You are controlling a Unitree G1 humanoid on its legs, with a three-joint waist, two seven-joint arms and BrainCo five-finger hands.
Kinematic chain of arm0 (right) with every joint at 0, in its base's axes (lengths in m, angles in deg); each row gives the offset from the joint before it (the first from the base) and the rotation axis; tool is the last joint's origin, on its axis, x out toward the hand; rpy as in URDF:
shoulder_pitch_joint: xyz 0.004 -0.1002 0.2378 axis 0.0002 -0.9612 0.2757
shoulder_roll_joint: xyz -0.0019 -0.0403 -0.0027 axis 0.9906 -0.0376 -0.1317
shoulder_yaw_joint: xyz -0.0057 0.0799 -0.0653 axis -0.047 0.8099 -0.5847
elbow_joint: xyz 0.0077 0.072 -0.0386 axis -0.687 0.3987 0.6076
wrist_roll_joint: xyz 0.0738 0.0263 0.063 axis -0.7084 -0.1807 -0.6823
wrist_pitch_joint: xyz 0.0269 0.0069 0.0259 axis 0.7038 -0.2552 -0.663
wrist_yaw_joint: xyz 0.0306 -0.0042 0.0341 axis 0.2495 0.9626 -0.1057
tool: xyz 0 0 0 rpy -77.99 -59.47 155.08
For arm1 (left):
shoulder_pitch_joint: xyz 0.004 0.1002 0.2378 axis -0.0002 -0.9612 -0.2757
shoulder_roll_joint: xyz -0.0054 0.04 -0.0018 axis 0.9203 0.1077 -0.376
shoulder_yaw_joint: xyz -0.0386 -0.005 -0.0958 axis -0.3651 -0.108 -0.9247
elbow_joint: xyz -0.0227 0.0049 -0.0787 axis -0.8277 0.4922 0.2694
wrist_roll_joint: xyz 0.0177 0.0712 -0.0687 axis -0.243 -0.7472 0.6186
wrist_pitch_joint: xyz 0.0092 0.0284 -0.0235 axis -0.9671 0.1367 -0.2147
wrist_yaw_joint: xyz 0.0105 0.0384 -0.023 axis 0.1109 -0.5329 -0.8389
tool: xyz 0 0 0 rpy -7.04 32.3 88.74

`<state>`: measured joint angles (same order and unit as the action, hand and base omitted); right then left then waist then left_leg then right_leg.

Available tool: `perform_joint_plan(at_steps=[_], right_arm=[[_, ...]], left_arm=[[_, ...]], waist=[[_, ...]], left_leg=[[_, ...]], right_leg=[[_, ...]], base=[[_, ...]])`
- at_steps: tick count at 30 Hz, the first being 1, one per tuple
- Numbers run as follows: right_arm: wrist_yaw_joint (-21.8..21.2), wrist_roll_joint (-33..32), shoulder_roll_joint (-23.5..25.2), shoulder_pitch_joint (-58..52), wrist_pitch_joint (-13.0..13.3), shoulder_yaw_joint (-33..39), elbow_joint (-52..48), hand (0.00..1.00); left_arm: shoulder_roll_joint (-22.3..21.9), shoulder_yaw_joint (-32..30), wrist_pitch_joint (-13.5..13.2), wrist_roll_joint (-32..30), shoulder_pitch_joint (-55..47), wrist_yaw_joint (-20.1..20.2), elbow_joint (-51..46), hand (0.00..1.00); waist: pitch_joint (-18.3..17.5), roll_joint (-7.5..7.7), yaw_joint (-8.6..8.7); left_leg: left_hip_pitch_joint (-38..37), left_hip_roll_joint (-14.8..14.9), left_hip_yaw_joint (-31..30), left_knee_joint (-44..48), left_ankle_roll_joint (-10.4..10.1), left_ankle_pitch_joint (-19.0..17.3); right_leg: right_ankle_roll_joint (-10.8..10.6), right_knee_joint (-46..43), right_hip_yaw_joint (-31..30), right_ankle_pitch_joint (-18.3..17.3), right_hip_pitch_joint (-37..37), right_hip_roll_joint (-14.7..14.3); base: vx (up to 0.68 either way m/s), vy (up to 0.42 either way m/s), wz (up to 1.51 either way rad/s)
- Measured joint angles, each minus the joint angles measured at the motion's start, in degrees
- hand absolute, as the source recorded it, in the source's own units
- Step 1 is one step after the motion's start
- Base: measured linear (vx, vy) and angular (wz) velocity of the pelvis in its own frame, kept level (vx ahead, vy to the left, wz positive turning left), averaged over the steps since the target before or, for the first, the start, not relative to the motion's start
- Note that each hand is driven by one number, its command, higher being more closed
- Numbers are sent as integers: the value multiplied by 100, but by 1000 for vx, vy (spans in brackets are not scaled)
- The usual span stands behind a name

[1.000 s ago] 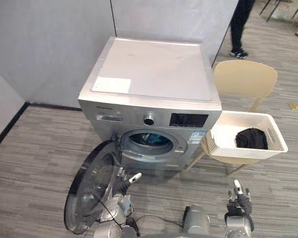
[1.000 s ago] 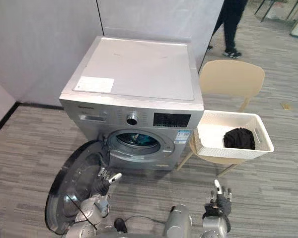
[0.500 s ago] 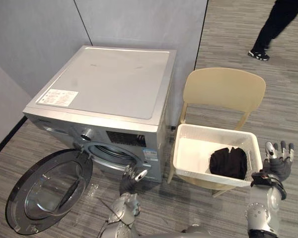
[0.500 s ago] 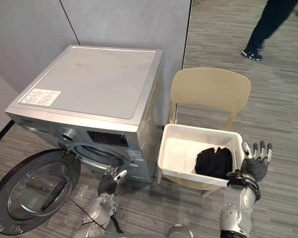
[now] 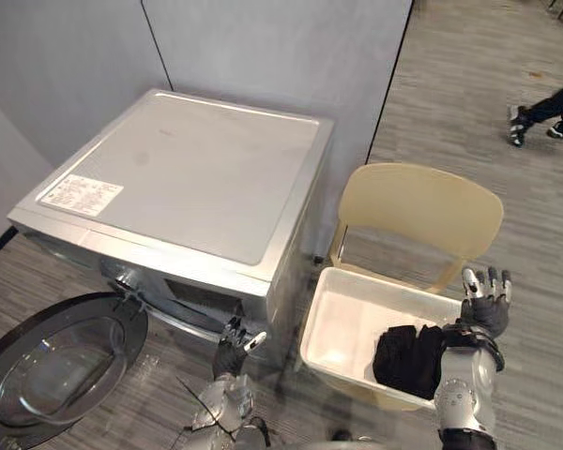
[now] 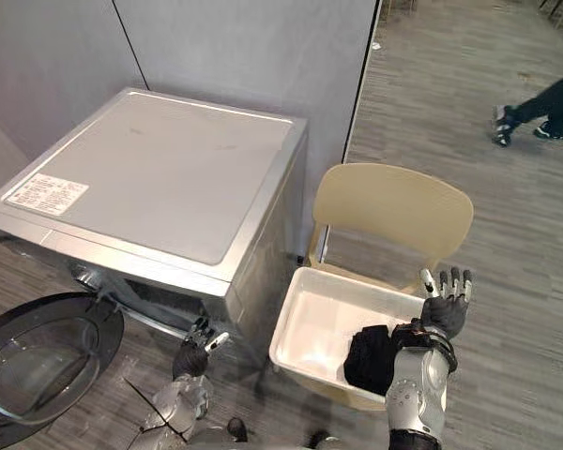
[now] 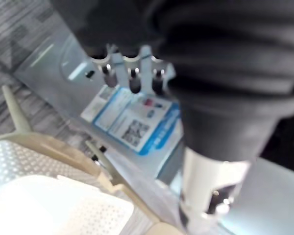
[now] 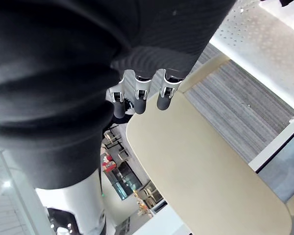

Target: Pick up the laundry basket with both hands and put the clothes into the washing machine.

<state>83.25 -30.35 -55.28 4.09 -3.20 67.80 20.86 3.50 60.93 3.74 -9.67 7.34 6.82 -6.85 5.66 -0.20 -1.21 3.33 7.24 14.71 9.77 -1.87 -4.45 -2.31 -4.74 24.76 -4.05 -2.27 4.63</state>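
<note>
In the left eye view the laundry basket (image 5: 342, 323) sits on the chair (image 5: 418, 206) beside the washing machine (image 5: 188, 178), with the clothes (image 5: 403, 356) heaped at its right end. The right robot hand (image 5: 486, 305) hovers there with straight fingers, while the left robot hand (image 5: 233, 349), fingers relaxed, hangs low and well apart. In the left wrist view its fingers (image 7: 132, 73) face the washing machine, so a one-sided lift could tip the basket; in the right wrist view the fingers (image 8: 139, 100) aim at the chair back, risking a snag.

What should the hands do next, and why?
Probably lower the right hand to the right end of the laundry basket and bring the left hand across to its left end. Both hands are open and apart from it: the right hovers near its rim, the left is low by the washing machine.
</note>
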Motion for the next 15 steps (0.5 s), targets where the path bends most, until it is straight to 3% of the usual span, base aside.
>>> perform_joint_plan(at_steps=[4, 7, 12, 15], right_arm=[[-227, 478, -550, -13, -233, -43, 1, 0], [-654, 861, -1287, -28, -448, -276, 0, 0], [-1262, 1169, -1758, -143, -560, -478, -27, 0], [-1586, 1377, -2089, -456, -569, -664, -181, 0]], left_arm=[[30, 33, 1, -9, -107, 61, -11, 0], [199, 66, -4, -85, -163, 297, -88, 0], [617, 158, -11, -114, -138, 578, -353, 0], [710, 161, -9, -120, -91, 678, -416, 0]], waist=[[47, 94, -83], [61, 224, -129], [361, 747, -124], [608, 871, -123]], left_leg=[[-67, 20, 124, -98, -3, -1], [-49, -24, 286, -160, -20, 12], [191, -5, 342, 66, 48, -74], [344, 4, 317, 404, 76, -332]], right_leg=[[3, -27, -175, 2, 71, -22], [2, -27, -358, 2, 207, 49], [-3, -546, -467, -2, 644, 172], [-52, -731, -465, -40, 730, 253]], base=[[31, -15, -19], [-26, 41, -29], [-87, 48, -10], [-152, 76, 3]])
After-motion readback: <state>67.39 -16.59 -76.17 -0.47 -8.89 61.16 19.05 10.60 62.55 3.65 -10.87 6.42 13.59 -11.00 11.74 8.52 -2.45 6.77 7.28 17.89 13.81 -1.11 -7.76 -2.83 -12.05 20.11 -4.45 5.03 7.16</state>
